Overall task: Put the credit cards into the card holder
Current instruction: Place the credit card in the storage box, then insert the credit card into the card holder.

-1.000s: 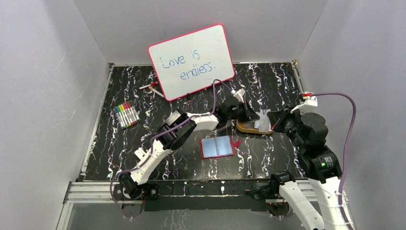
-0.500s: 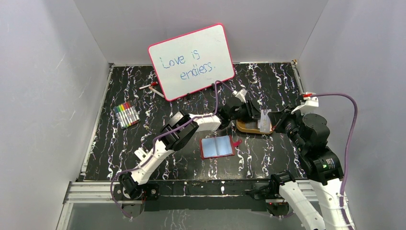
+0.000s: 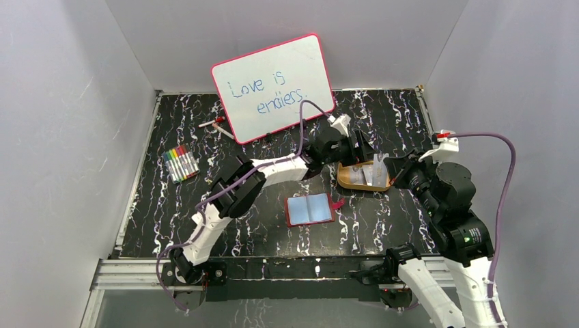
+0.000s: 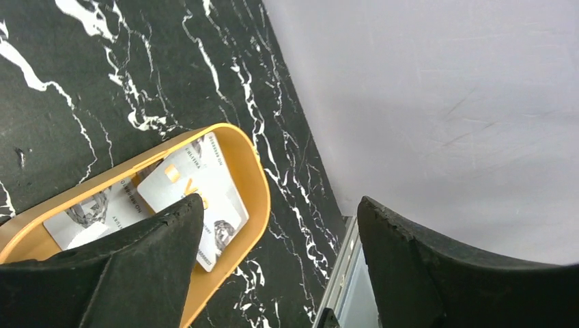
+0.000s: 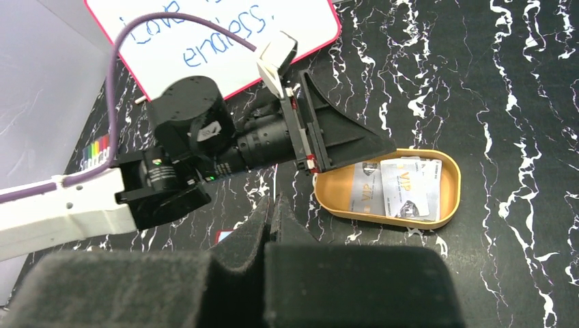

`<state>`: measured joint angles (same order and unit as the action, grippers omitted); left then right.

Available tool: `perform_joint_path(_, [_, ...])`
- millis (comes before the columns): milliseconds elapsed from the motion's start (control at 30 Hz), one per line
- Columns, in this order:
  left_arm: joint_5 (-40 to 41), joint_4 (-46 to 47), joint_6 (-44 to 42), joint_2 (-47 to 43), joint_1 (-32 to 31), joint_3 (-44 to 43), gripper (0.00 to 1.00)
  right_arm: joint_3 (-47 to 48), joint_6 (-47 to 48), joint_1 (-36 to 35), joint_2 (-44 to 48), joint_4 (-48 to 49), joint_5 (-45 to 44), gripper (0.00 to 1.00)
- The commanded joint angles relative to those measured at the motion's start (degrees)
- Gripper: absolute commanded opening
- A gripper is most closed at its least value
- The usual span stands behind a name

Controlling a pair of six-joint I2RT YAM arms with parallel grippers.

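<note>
On the desk (image 3: pixel 157 205), the left arm reaches far forward, its hand (image 4: pixel 280 203) spread wide over one end of the yellow tray (image 5: pixel 454 198). The right hand (image 5: pixel 273 212), pressed together, hovers nearby. Only the top view fully shows the one card holder (image 3: pixel 309 209), lying open and apart from the tray. The wrist views show at least two credit cards (image 5: pixel 396 191) in the tray.
</note>
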<state>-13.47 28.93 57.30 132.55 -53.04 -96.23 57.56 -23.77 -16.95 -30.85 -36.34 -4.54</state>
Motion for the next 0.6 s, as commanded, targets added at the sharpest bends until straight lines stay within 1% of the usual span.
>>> perform_joint_path(0, [3.31,-3.69,-3.71,-5.62,0.21,2.04,0.81,2.56,0.06,-0.28,-0.30,2.21,0.54,0.00])
perform_joint_path(133, [5.82,-3.08,-4.70,-9.59,0.38,6.63,0.83,3.10,0.16,-0.28,-1.05,2.52,2.43,0.00])
perform_joint_path(233, [10.87,-6.31,-5.25,-15.99,1.48,11.98,0.83,3.58,0.60,-0.25,-2.98,3.26,8.35,0.00])
perform_joint_path(333, [20.56,-10.32,-4.10,-28.50,4.42,22.66,0.83,2.97,0.54,-0.23,-5.78,6.03,17.10,0.00])
perform_joint_path(400, [26.11,-12.11,-3.40,-39.64,7.13,30.96,0.83,1.45,-0.77,-0.28,-7.19,10.37,23.50,0.00])
perform_joint_path(433, [27.36,-12.64,-3.68,-45.01,8.49,34.55,0.83,0.54,-1.72,-0.28,-7.92,12.96,26.91,0.00])
perform_joint_path(467, [27.33,-12.73,-4.54,-52.13,9.70,38.11,0.86,-0.56,-3.07,-0.23,-8.61,15.98,29.95,0.00])
perform_joint_path(500, [25.74,-11.93,-5.60,-55.14,11.07,41.23,0.90,-1.90,-4.62,-0.27,-9.63,19.49,33.41,0.00])
perform_joint_path(533, [22.49,-10.56,-6.95,-61.11,12.27,44.45,0.94,-3.25,-6.27,-0.26,-10.53,22.94,36.56,0.00])
perform_joint_path(567, [17.99,-8.90,-8.01,-64.99,13.59,47.39,0.96,-4.69,-8.20,-0.32,-11.52,26.53,39.45,0.00])
